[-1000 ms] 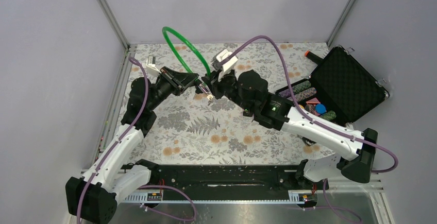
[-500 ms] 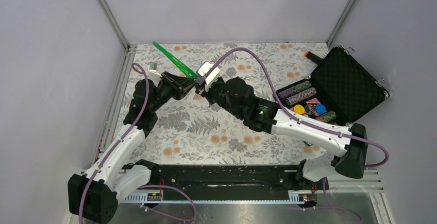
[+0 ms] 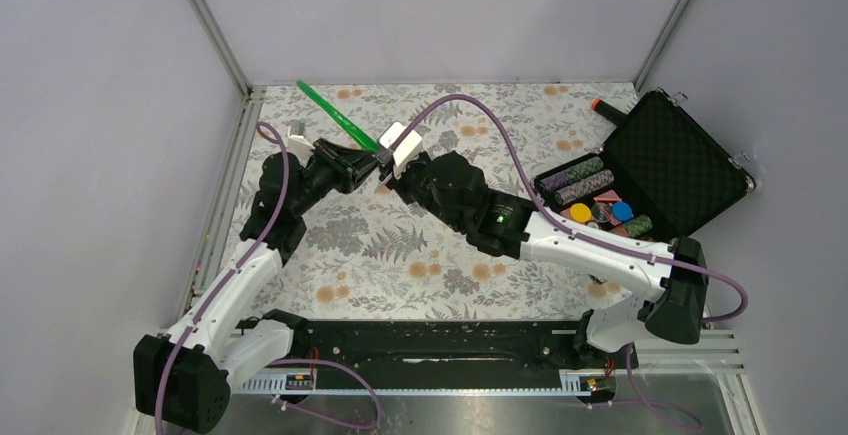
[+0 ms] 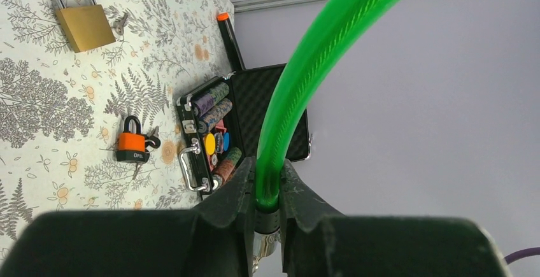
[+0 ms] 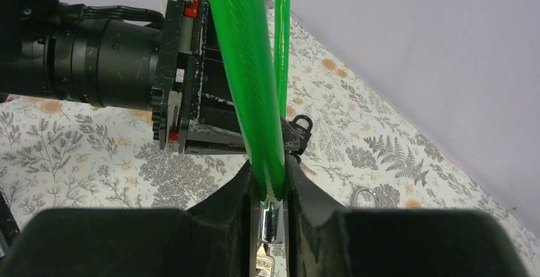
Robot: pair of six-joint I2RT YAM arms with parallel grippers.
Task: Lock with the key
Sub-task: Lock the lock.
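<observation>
left pincer (image 4: pixel 268 191) pinching green cable (image 4: pixel 318 54) | right pincer (image 5: pixel 271 194) pinching same cable

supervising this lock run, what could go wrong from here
1. The left gripper and right gripper both pinch the green cable at its ends; the springy loop could twist out of either.
2. They nearly touch in the top view; a small move may collide them.
3. The metal end is tucked between the right fingers, so it may be hard to align.
</observation>
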